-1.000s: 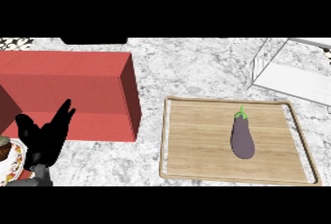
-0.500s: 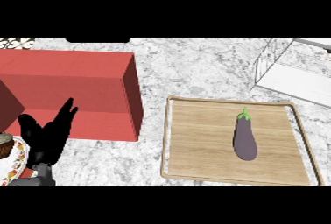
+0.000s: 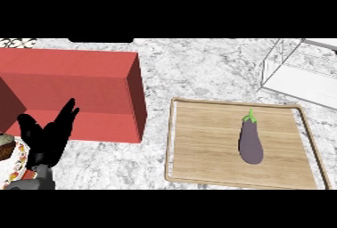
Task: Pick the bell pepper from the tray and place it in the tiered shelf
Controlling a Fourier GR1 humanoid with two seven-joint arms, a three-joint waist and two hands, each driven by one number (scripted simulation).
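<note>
A purple eggplant (image 3: 251,143) with a green stem lies on the wooden tray (image 3: 197,147), toward its right half; no bell pepper shows. The white wire tiered shelf (image 3: 299,75) stands at the far right. My left hand (image 3: 45,137) is at the lower left, fingers straight and pointing up, resting in front of the red box, well left of the tray. My right hand does not show.
A large red box (image 3: 69,91) fills the left side of the marble counter. A patterned plate (image 3: 14,164) with a brown item peeks in at the lower left edge, beside my left forearm.
The view has shifted slightly; the tray and eggplant sit a little lower and further right. My left hand stays resting where it was.
</note>
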